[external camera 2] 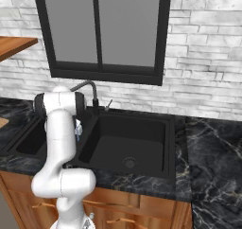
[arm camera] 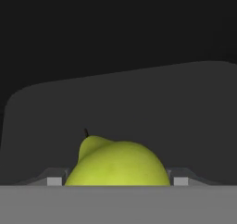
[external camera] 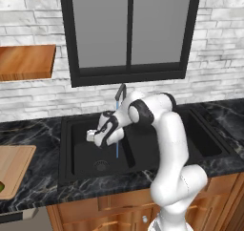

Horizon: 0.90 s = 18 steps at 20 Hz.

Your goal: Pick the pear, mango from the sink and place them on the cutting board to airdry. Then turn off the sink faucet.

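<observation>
- Yellow-green skin of the pear [arm camera: 116, 165] is sitting right between the two fingertips [arm camera: 54, 181] in the hand view, stem showing at its top, so the pincer [external camera: 93, 137] looks to be clamping it at about the fruit's width.
- In the left base view the pincer is hanging over the left basin of the black sink [external camera: 76, 151], above the round drain, with the basin floor well below; whether the fruit is fully clear of the basin I cannot tell.
- A thin blue stream is running from the sink faucet [external camera: 120, 92] into that basin, just beside the wrist, so the tap is on.
- The light-wood cutting board [external camera: 14, 170] is lying on the marble counter [external camera: 43, 192] at its left edge, beside the sink; a green scrap at the board's near corner is too cropped to name.
- I judge the step in hand to be carrying the pear to the board.
- The next move is calling for a lift over the sink's left rim, a swing left, and a low release onto bare wood.
</observation>
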Available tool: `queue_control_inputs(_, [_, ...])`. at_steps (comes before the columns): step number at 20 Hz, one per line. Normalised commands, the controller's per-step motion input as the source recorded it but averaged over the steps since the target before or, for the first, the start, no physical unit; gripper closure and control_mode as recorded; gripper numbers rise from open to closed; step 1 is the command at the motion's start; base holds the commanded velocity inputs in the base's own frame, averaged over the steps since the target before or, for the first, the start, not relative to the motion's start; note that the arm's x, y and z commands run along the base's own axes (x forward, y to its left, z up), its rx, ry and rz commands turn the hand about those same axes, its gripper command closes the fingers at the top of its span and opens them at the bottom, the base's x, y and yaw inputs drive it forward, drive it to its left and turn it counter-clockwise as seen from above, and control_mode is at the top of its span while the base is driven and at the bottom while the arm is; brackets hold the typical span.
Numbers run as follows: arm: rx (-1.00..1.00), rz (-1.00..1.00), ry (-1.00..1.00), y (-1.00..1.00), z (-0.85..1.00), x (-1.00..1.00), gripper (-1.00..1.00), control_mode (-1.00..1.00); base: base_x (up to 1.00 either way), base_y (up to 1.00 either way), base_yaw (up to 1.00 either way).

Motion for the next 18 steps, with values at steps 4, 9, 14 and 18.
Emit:
queue_control_inputs(4, [0.0, 0.0, -0.03, 0.04, 0.51, -0.48, 1.0, -1.0, 0.0, 0.0, 0.0])
queue_control_inputs(9, [0.0, 0.0, -0.02, 0.14, 0.68, -0.42, 1.0, -1.0, 0.0, 0.0, 0.0])
queue_control_inputs(14, [0.02, 0.01, 0.0, 0.27, 0.78, -0.35, 1.0, -1.0, 0.0, 0.0, 0.0])
queue_control_inputs(18, [0.05, 0.12, -0.05, 0.04, 0.78, -0.59, 1.0, -1.0, 0.0, 0.0, 0.0])
